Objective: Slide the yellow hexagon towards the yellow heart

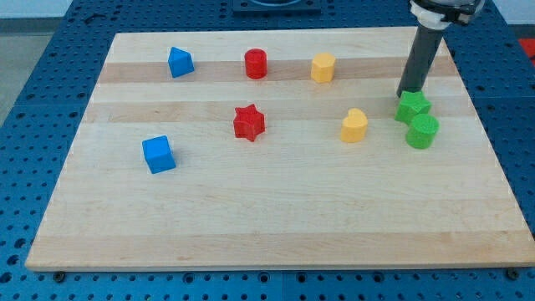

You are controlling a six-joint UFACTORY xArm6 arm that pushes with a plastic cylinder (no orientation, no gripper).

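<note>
Just beside my tip (405,94), at its lower right: a green block (414,106), shape unclear. Below that and touching it: a rounded green block (422,131). Well off to the tip's left: a red star (248,122), slightly lower, and a red cylinder (256,63), slightly higher. Farther left again: a blue block (180,62) toward the view's top, a blue cube (158,155) toward its bottom. Underneath: a pale wooden board (276,217) on a blue perforated table (42,75).

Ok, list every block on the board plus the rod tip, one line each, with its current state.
my tip: down at the board, against the upper green block's top edge
yellow hexagon: free, untouched
yellow heart: free, below-right of the hexagon
upper green block: touching the lower one
lower green block: resting
red cylinder: free
red star: free
blue block, top: free
blue cube: free
</note>
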